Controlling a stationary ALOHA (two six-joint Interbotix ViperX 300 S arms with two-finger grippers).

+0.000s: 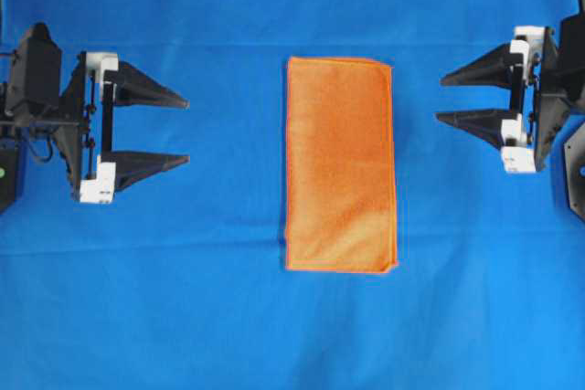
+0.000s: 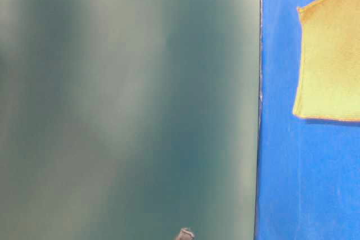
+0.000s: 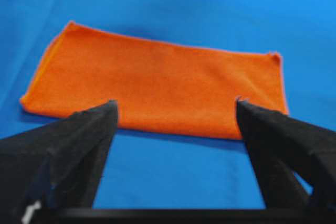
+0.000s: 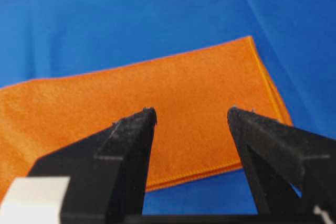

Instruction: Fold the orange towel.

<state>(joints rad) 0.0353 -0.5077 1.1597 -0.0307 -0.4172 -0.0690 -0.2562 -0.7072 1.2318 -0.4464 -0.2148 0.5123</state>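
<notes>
While the orange towel (image 1: 340,163) lies flat mid-table on the blue cloth (image 1: 210,317), already a narrow rectangle, the left gripper (image 1: 174,130) and right gripper (image 1: 452,98) sit well apart from it, jaws spread and empty. A pinch catching only 1 layer, I reckon, would peel the fold open.

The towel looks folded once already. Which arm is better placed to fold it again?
Probably the right, narrowly. Both sets of fingers are open and off the towel, one each side. The right sits a bit nearer its long edge than the left.
</notes>
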